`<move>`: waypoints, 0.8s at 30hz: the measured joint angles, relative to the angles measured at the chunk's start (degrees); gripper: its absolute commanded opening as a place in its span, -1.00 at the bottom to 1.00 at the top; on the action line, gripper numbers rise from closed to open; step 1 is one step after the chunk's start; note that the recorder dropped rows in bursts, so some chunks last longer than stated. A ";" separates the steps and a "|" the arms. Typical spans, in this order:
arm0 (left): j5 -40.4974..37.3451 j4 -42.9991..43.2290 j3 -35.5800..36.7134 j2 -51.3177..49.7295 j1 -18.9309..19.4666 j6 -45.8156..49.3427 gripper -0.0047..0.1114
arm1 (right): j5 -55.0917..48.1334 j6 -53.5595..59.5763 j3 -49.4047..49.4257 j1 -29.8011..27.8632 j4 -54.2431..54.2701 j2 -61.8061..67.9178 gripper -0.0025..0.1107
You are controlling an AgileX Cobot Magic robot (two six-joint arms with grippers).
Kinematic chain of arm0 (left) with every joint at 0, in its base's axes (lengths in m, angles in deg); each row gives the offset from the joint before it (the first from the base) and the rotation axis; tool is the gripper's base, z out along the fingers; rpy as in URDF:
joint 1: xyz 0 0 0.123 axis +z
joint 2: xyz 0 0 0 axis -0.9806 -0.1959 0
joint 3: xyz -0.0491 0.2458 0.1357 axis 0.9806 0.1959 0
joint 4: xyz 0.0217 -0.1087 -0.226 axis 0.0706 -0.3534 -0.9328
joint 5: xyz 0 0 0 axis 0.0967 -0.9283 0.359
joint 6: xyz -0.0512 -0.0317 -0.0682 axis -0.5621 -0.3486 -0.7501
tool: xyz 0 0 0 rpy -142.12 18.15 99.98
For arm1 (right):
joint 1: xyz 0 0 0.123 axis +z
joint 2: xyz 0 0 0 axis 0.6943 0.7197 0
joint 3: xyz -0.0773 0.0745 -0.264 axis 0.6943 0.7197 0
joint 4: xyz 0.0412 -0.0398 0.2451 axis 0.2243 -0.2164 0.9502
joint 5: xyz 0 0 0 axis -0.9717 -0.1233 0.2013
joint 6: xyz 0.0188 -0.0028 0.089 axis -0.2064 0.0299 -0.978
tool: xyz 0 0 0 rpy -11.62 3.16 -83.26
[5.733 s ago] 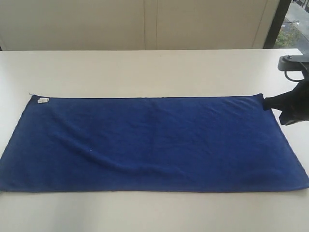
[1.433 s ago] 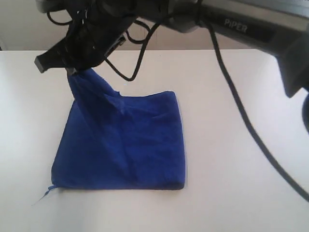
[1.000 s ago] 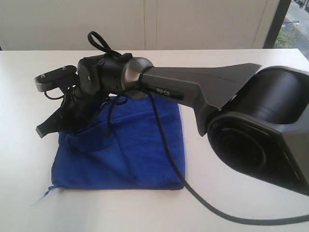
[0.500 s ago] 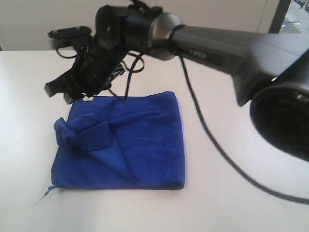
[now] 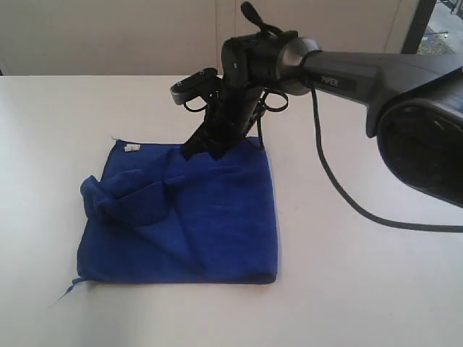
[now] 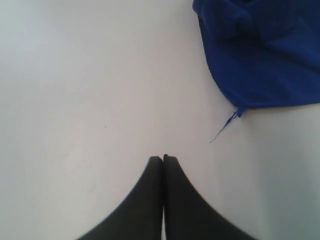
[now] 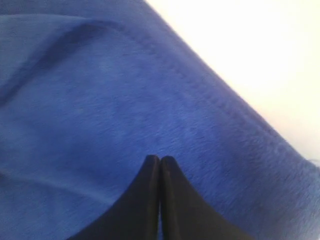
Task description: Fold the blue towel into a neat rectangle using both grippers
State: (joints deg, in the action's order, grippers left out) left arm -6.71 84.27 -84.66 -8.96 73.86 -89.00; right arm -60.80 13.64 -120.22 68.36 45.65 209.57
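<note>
The blue towel (image 5: 210, 217) lies folded into a rough square on the white table, with a bunched lump (image 5: 119, 199) near its left edge and the white tag (image 5: 132, 147) at the far left corner. My right gripper (image 5: 197, 152) hangs shut just above the towel's far edge, holding nothing. In the right wrist view its closed jaws (image 7: 160, 159) point at the blue pile (image 7: 100, 90). The left gripper (image 6: 163, 158) is shut over bare table, apart from the towel's corner (image 6: 260, 55); a loose thread (image 6: 222, 130) trails from it. This gripper is out of the exterior view.
The right arm (image 5: 347, 72) stretches in from the right, with its black cable (image 5: 340, 195) looping down over the white table (image 5: 362, 289). A wall runs behind the table's far edge, and a window (image 5: 441, 36) shows at the far right.
The right gripper carried the towel's end leftward over the rest, let it drop in a bunched lump, and has since swung right along the far edge, shut and empty.
</note>
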 measured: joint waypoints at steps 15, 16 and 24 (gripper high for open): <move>0.04 0.00 0.00 0.00 0.00 0.00 -0.92 | 2.98 -12.90 -0.33 -7.24 -3.36 4.02 -0.96; 0.04 0.00 0.00 0.00 0.00 0.00 -0.92 | 2.23 -13.48 -0.42 -7.84 -3.63 4.02 -0.96; 0.04 0.00 0.00 0.00 0.00 0.00 -0.92 | -12.20 -19.65 -0.91 -11.58 -11.89 3.47 -0.96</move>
State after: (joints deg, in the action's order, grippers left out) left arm -6.67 84.27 -84.66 -8.96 73.86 -89.00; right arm -73.00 -6.01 -121.13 56.78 33.76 213.04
